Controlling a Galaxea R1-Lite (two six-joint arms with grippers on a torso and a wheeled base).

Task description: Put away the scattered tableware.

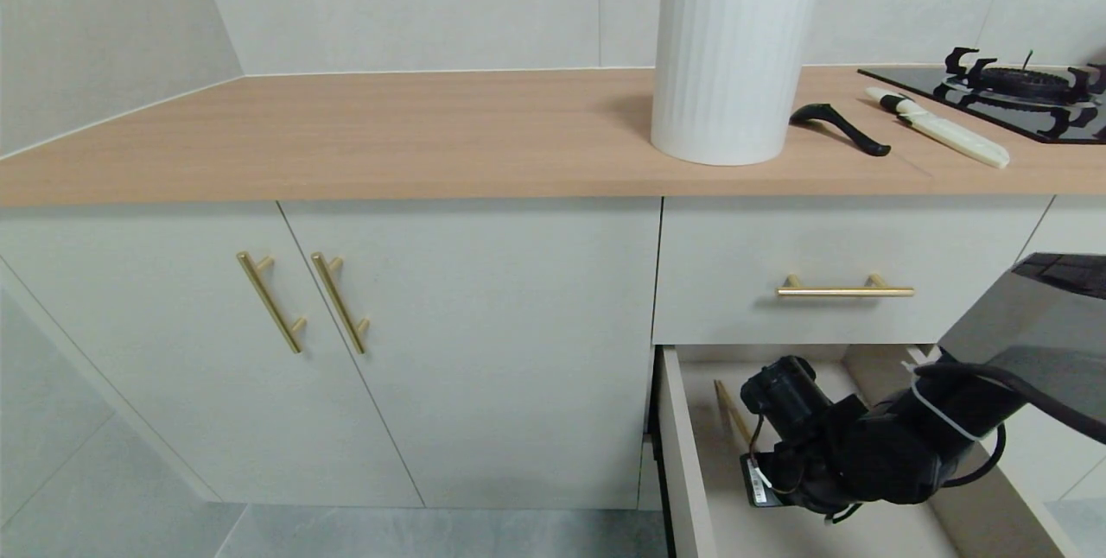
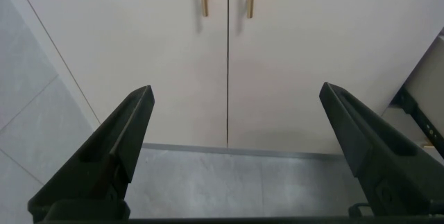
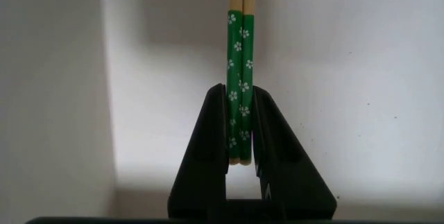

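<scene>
A pair of wooden chopsticks with green flowered ends is clamped between the fingers of my right gripper. It holds them low inside the open drawer, near its left wall, where their bare wooden ends show in the head view. On the counter lie a black-handled utensil and a white knife. My left gripper is open and holds nothing; it hangs above the floor, facing the cabinet doors.
A tall white ribbed container stands on the wooden counter left of the utensils. A black gas hob sits at the far right. A shut drawer with a gold handle lies above the open one. Two cabinet doors are shut.
</scene>
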